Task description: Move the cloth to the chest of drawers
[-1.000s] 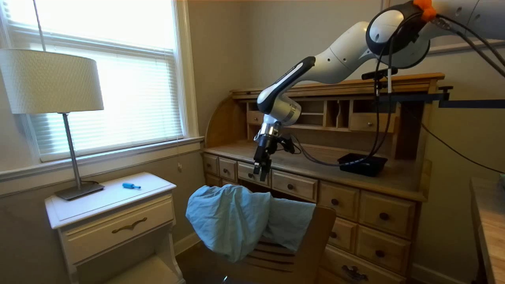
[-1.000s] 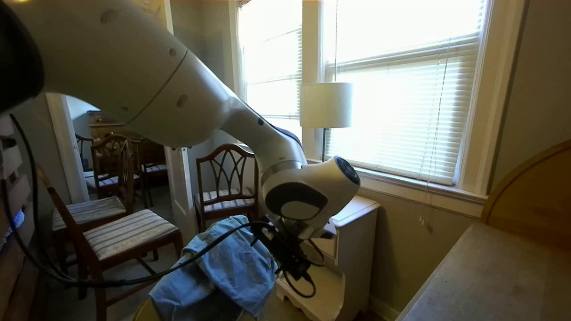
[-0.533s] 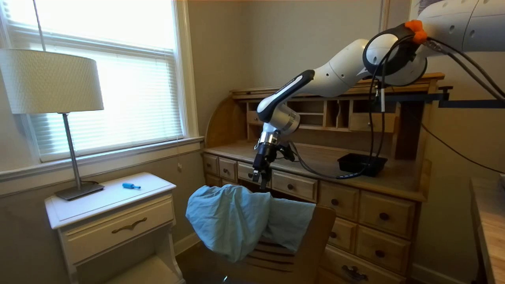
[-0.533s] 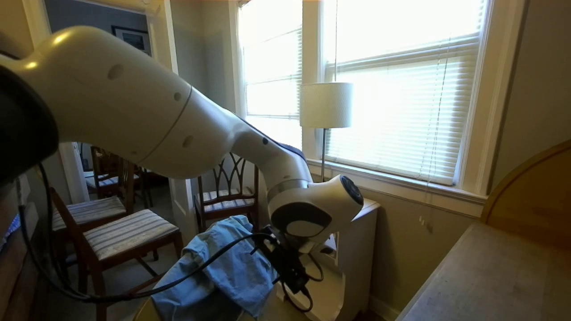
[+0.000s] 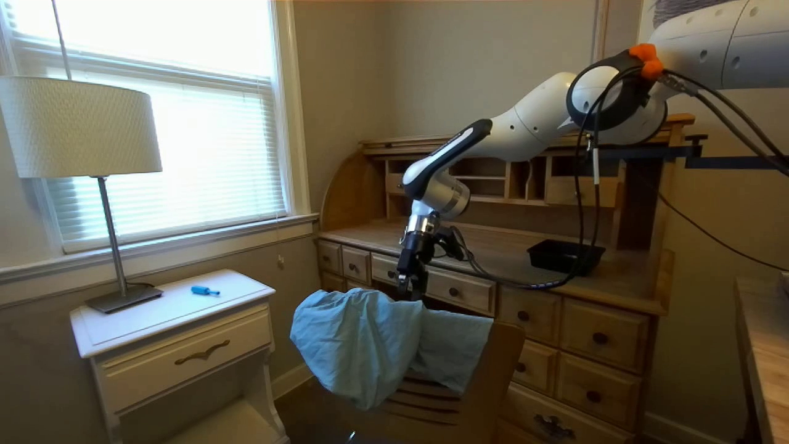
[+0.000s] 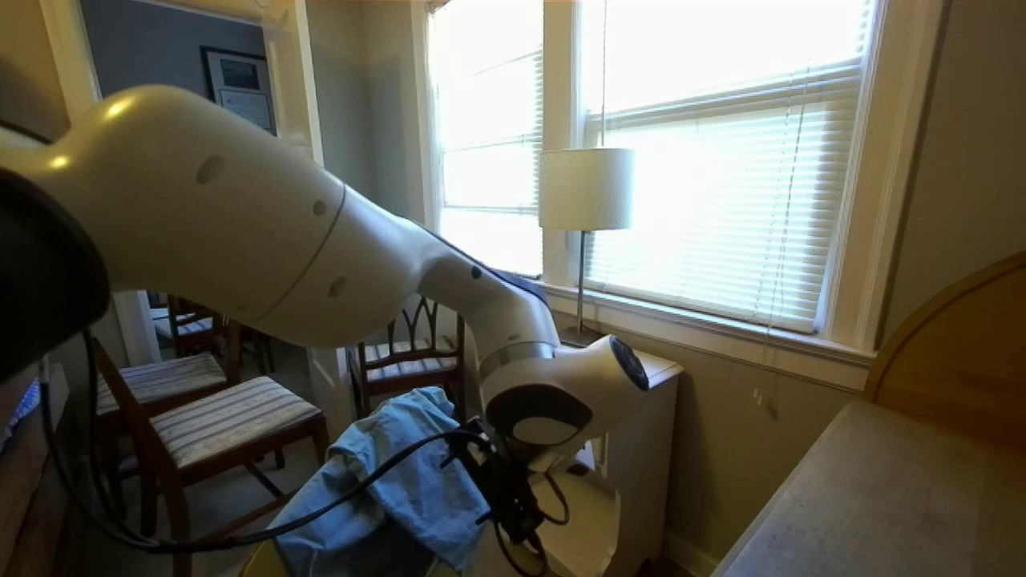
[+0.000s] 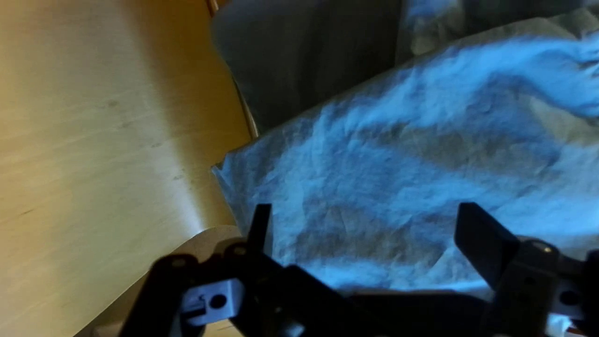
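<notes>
A light blue cloth (image 5: pixel 363 345) hangs crumpled over the back of a wooden chair (image 5: pixel 508 351). It also shows in an exterior view (image 6: pixel 425 489) and fills much of the wrist view (image 7: pixel 374 187). My gripper (image 5: pixel 411 291) points down just above and behind the cloth's top edge. In the wrist view my gripper (image 7: pixel 365 208) is open, its fingers wide apart with the cloth beyond them; whether they touch it I cannot tell. In an exterior view the fingertips are hidden. A white stand with a drawer (image 5: pixel 191 354) and a wooden roll-top desk with several drawers (image 5: pixel 604 333) are in view.
A lamp (image 5: pixel 111 234) and a small blue object (image 5: pixel 204 290) stand on the white stand. A black tray (image 5: pixel 564 256) sits on the desk top. Striped-seat chairs (image 6: pixel 232 417) stand behind the arm. Cables (image 6: pixel 361 481) hang in loops from the arm.
The arm has come down, and my gripper has dropped closer to the top of the cloth. The cloth and furniture have not moved.
</notes>
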Tool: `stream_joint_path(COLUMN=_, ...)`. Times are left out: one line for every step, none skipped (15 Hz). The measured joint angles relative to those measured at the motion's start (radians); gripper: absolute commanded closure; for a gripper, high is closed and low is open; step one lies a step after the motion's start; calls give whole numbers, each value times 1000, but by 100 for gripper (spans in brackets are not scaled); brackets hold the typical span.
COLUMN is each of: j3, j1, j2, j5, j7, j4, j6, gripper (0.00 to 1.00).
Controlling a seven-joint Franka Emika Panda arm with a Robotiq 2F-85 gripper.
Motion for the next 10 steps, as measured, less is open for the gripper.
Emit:
stream_joint_path(j3=6, j1=-1, j2=21, j5=0, j7=13, j4=18, j6=-10, gripper=0)
stream_joint_path(j3=12, j1=-2, j2=41, j5=0, j7=25, j4=36, j6=-17, gripper=0)
stream_joint_path(j3=19, j1=-2, j2=62, j5=0, j7=39, j4=56, j6=-21, gripper=0)
stream_joint_path(j3=26, j1=-2, j2=75, j5=1, j7=54, j4=65, j6=-21, gripper=0)
stream_joint_path(j3=31, j1=-2, j2=78, j5=5, j7=65, j4=62, j6=-15, gripper=0)
stream_joint_path(j3=37, j1=-1, j2=78, j5=12, j7=84, j4=58, j6=-7, gripper=0)
stream_joint_path(j3=45, j1=-1, j2=79, j5=19, j7=109, j4=58, j6=3, gripper=0)
stream_joint_path(j3=54, j1=-1, j2=79, j5=23, j7=136, j4=57, j6=13, gripper=0)
stream_joint_path(j3=62, j1=0, j2=79, j5=29, j7=160, j4=57, j6=24, gripper=0)
stream_joint_path(j3=68, j1=1, j2=79, j5=35, j7=180, j4=56, j6=33, gripper=0)
